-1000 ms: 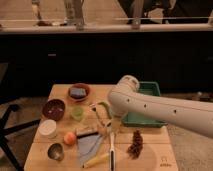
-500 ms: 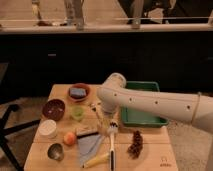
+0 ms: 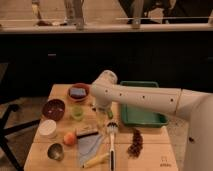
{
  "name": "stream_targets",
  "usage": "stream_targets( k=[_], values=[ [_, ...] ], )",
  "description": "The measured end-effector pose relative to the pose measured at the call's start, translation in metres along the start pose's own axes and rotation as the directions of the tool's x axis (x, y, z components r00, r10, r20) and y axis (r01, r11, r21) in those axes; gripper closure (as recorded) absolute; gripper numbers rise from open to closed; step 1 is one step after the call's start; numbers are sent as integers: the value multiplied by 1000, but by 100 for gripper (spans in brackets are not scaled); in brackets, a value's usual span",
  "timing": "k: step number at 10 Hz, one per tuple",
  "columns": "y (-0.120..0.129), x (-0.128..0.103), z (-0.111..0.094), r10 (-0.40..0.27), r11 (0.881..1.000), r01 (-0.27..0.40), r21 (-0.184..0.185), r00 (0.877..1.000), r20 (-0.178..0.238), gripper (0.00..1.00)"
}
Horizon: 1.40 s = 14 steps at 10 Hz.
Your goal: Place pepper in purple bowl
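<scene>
Tabletop (image 3: 155,150), hand (image 3: 101,106) further left, beside pepper (image 3: 109,114)

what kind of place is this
Probably an office kitchen or robot test area: a long dark-fronted counter runs behind a small wooden table set with a purple bowl and a green tray. The tool hangs over the table's middle, beside the green cup.

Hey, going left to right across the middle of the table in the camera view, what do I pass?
Purple bowl, light-green cup, claw hanging low over the table, pepper just right of it, green tray.
</scene>
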State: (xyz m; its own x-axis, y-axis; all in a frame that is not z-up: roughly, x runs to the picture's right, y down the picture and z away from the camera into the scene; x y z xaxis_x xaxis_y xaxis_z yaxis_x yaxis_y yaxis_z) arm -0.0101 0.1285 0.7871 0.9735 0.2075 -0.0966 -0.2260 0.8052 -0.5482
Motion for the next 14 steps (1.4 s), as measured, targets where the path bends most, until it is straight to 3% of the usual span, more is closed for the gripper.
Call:
stream_targets(
  k=[3,5,14],
  values=[
    [-12,9,6,55,997,-55,48,998,-3,20],
    [-19,16,13,87,995,-87,58,996,1,20],
    [-48,14,62,133,991,-133,17,991,-4,20]
  ],
)
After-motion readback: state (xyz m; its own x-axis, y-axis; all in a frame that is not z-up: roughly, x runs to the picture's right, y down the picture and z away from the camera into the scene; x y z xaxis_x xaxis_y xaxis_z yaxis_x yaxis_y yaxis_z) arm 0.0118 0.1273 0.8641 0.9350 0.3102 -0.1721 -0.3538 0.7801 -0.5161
